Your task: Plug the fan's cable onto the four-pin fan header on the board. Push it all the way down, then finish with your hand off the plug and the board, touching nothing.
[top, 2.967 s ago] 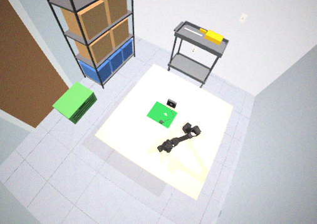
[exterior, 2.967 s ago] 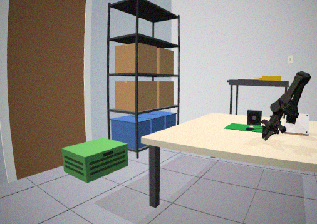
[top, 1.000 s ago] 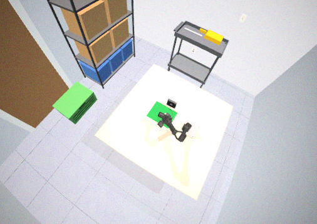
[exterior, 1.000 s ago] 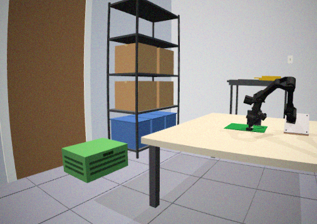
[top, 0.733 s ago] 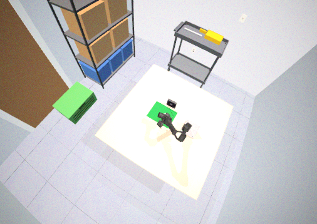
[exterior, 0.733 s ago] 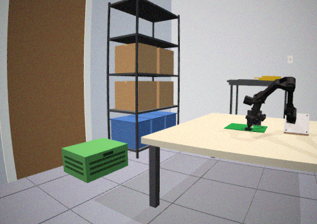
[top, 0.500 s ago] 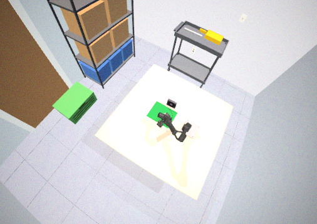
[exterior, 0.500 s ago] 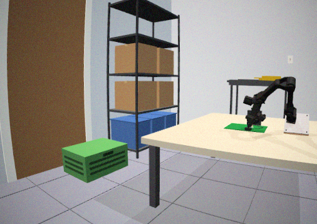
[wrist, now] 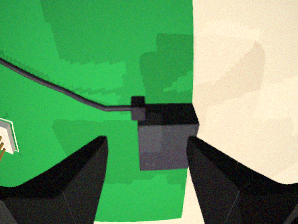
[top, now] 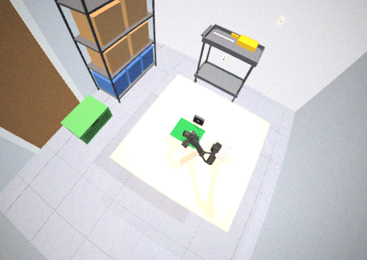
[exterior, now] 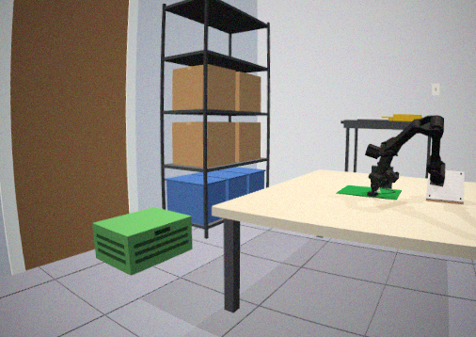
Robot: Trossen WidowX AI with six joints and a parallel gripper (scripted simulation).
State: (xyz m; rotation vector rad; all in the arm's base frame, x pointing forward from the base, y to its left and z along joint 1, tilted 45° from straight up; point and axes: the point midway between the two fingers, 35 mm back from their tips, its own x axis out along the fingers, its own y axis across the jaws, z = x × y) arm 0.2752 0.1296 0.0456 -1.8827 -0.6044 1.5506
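Observation:
The green board (top: 180, 126) (exterior: 350, 190) (wrist: 25, 25) lies flat on the table. The plug, a dark block (wrist: 167, 147), lies at the board's edge in the wrist view, with the black cable (wrist: 65, 92) running from its small end piece to the left. My gripper (wrist: 148, 144) (exterior: 372, 194) is partly open, low over the board. The plug shows between the fingertips, nearer the right finger; neither finger visibly grips it. The white four-pin header (wrist: 6, 136) is at the wrist view's left edge, with no plug on it. The black fan (top: 198, 120) stands behind the board.
A white panel (top: 223, 151) (exterior: 449, 186) stands by the arm's base on the table (top: 145, 144) (exterior: 282, 207). A grey cart (top: 221, 78), a shelf rack with boxes (top: 109, 14) (exterior: 188, 89) and a green crate (top: 86, 116) (exterior: 141, 238) stand away from the table.

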